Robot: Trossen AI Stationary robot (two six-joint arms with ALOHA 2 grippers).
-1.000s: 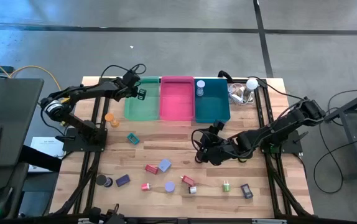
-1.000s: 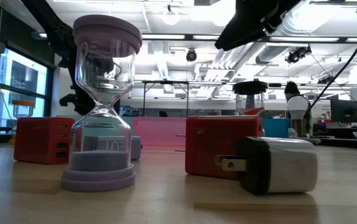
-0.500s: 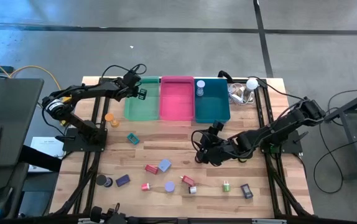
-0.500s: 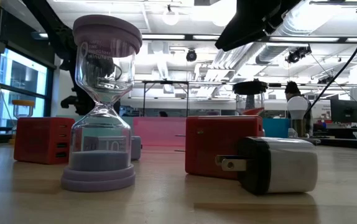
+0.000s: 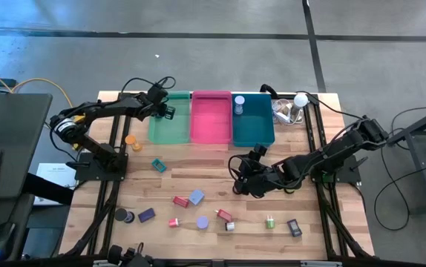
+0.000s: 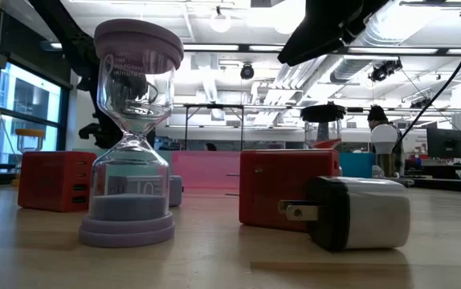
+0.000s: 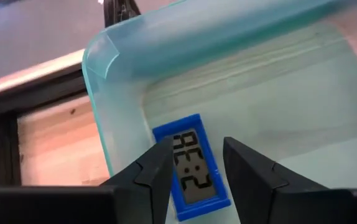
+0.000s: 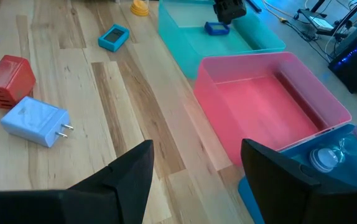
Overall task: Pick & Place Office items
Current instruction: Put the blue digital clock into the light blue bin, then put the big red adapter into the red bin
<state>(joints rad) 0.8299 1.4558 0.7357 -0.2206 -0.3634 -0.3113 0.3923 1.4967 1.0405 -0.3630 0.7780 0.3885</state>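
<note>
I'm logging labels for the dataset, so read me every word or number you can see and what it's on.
"minutes": on the upper glass bulb of the lavender hourglass; the line above it is too blurred to read.
Digits on the blue digital clock lying in the green bin, between the left gripper fingers: not surely readable.

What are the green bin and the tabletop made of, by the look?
Green bin: likely thin translucent plastic, since the wood shows faintly through its glossy, rounded wall. Tabletop: pale wooden planks with visible grain and seams, under what looks like a smooth satin finish.

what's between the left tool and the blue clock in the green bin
Nothing visible. The left tool hangs just over the blue clock, fingers on either side of it, inside the green bin.
</note>
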